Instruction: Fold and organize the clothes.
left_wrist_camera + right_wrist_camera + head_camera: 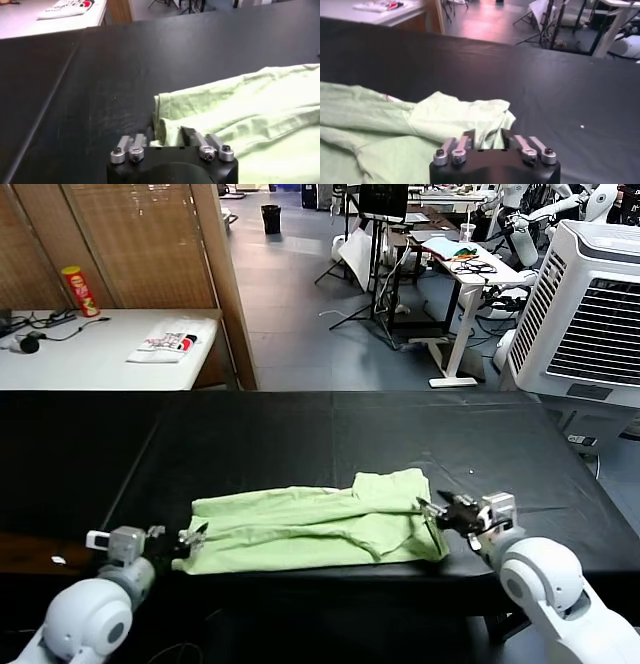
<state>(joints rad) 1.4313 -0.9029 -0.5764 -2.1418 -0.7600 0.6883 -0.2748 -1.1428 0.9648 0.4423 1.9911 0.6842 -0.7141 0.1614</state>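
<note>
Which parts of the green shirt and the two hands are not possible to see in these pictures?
- Pale lime-green thin fabric shirt: collar, buttons and front patch folded under in all views.
- Left hand: underside hidden by its own body in the left wrist view.
- Right hand: underside hidden by its own body in the right wrist view.

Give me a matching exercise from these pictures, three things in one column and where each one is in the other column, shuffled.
Things:
1. pale lime-green thin fabric shirt
2. left tool
3. right tool

Places:
A. at the shirt's end on the robot's right side
B. spread flat along the near part of the black-covered table
C. at the shirt's end on the robot's left side

Pairs: 1-B, 2-C, 3-A
</note>
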